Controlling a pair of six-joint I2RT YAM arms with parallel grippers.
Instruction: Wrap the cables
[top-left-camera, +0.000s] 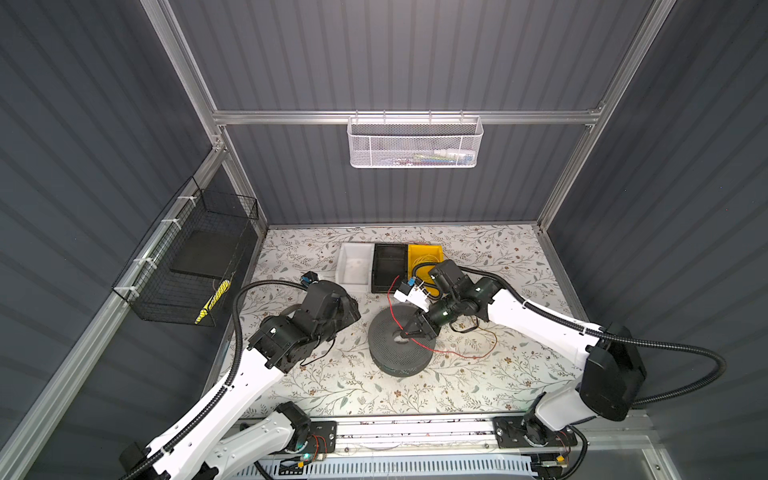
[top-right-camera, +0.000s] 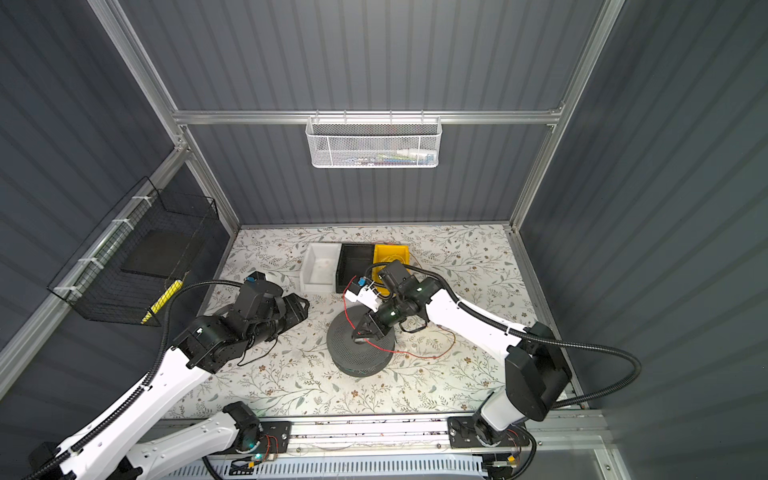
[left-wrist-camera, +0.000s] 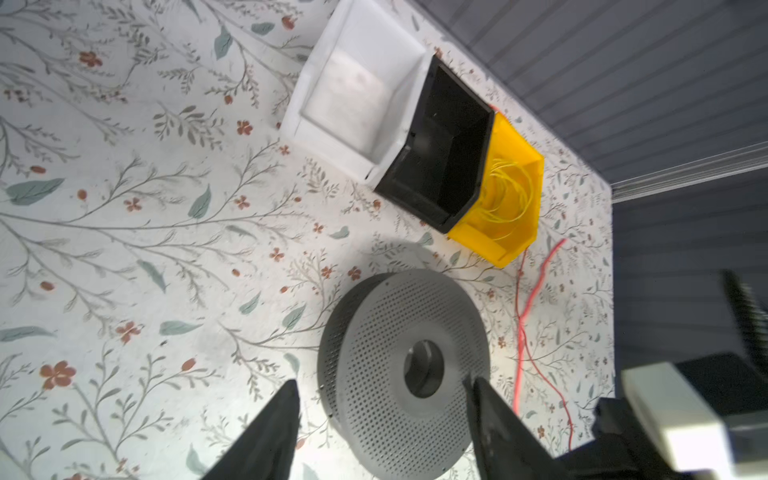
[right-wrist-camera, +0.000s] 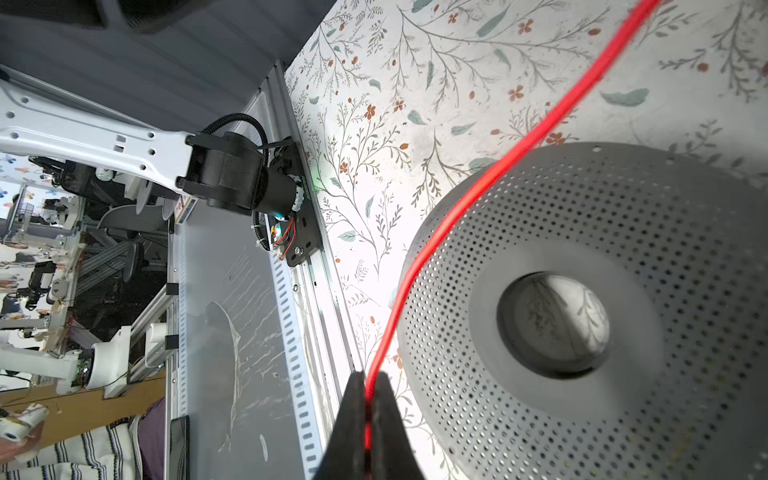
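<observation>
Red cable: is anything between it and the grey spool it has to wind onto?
Nothing visible. The right gripper is shut on the red cable directly over the grey spool, and the cable passes over the spool's perforated top.

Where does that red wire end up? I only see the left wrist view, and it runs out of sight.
Observer: In the right gripper, which is shut on the red wire; the right wrist view shows it.
Operator: Where is that gripper?
Observer: Over the top of the grey spool, in both top views.
Operator: Anything higher up I'm missing?
Observer: A white mesh basket hangs on the back rail.
</observation>
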